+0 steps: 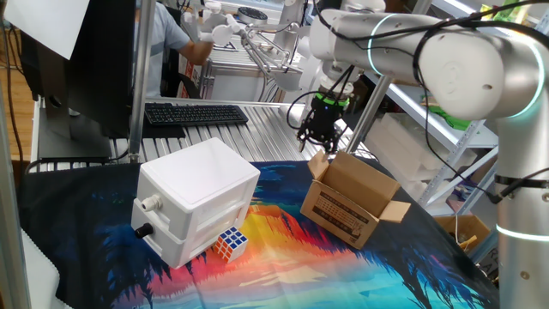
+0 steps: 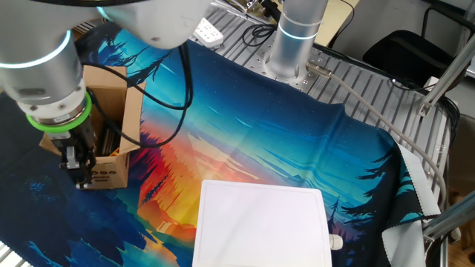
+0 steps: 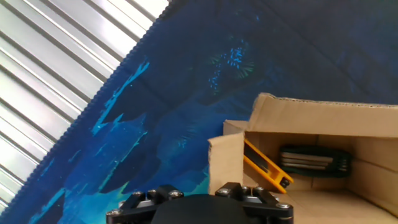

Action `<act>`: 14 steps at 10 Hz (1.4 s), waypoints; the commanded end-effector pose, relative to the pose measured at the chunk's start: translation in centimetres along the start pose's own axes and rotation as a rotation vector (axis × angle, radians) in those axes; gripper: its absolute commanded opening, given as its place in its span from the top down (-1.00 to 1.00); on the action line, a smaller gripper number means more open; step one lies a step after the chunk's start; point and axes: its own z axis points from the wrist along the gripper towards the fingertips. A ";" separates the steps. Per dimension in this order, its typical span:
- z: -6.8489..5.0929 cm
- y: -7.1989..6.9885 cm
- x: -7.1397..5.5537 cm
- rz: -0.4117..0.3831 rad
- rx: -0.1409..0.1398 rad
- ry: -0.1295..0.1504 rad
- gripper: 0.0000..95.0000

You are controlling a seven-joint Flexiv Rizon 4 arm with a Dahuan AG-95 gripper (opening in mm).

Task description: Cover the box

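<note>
— Bright printed cloth (image 1: 283, 257) covers the table: a sunset with pine trees; bare ribbed metal (image 1: 257, 129) shows past its far edge. What sits on it?

— Toward the right edge, the box (image 1: 352, 206), a small brown carton with black print on one side, its top flaps open. The hand view looks into it: a yellow tool (image 3: 264, 165) and a dark folded tool (image 3: 314, 158) lie inside.

— And the gripper (image 1: 319, 137)?

— It points down at the box's far corner, just beside one raised flap (image 1: 319, 163). Whether it touches the flap I cannot tell. Its fingers are too dark and too hidden to judge how wide they stand; nothing is seen held.

— Anything else?

— A white plastic box (image 1: 197, 197) near the left edge, with a Rubik's cube (image 1: 230, 243) touching its front. A keyboard (image 1: 196, 113) lies on the metal behind.
</note>
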 end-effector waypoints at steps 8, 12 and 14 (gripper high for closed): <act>0.6 -1.7 -1.3 0.054 -0.035 0.013 -0.60; 1.9 -4.2 -2.1 0.003 -0.041 0.015 -0.60; 1.8 -5.4 -2.1 -0.010 -0.040 0.015 -0.60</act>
